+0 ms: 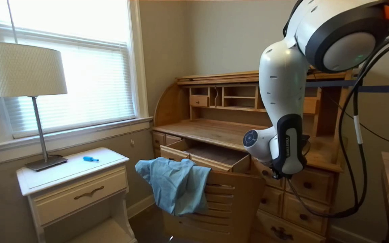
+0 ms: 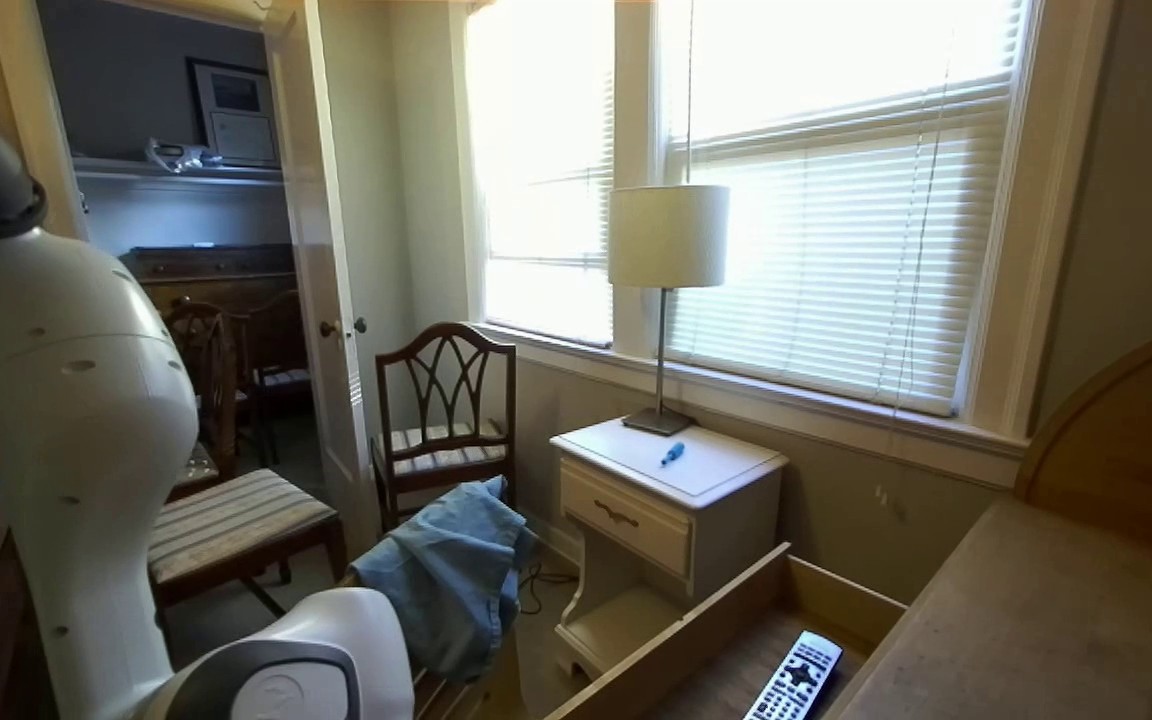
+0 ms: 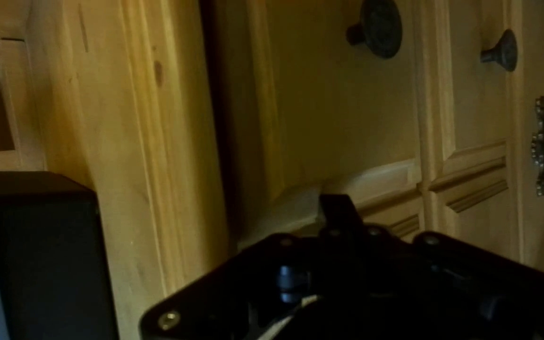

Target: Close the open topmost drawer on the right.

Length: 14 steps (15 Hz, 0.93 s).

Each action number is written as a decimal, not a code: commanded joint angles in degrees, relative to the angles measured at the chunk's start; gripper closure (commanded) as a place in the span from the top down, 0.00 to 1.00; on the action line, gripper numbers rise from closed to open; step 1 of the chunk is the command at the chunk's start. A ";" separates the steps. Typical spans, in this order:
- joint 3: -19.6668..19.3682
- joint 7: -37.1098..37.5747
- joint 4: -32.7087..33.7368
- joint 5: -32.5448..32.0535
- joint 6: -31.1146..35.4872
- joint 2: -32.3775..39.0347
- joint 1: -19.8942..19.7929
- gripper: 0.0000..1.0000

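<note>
The top right desk drawer (image 1: 309,185), honey oak with one dark round knob (image 1: 307,185), sits below the desktop in an exterior view. In the wrist view its front (image 3: 328,104) fills the middle, with the knob at the top. No pale inside shows; I cannot tell how far it stands out. My gripper (image 1: 277,176) hangs low before the right-hand drawers, mostly hidden by the wrist. In the wrist view the gripper (image 3: 338,205) shows dark fingertips together, near the drawer front's edge, holding nothing; contact is unclear. The drawer is out of view in the exterior view from behind the arm.
The wide centre drawer (image 1: 211,163) is open, with a remote (image 2: 796,675) inside. A wooden chair (image 1: 235,202) with a blue cloth (image 1: 177,185) stands before it. A white nightstand (image 1: 79,195) is at the left. A black object (image 3: 40,255) is near the desktop.
</note>
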 commanded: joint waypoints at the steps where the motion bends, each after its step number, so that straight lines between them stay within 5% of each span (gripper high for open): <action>1: 0.49 -7.82 -6.24 -0.41 7.60 -10.60 -5.42 0.00; 7: 1.37 -24.35 -15.92 -1.79 22.38 -26.25 -11.33 0.00; 14: 11.63 -41.13 -23.19 -4.52 27.47 -46.03 -22.80 0.00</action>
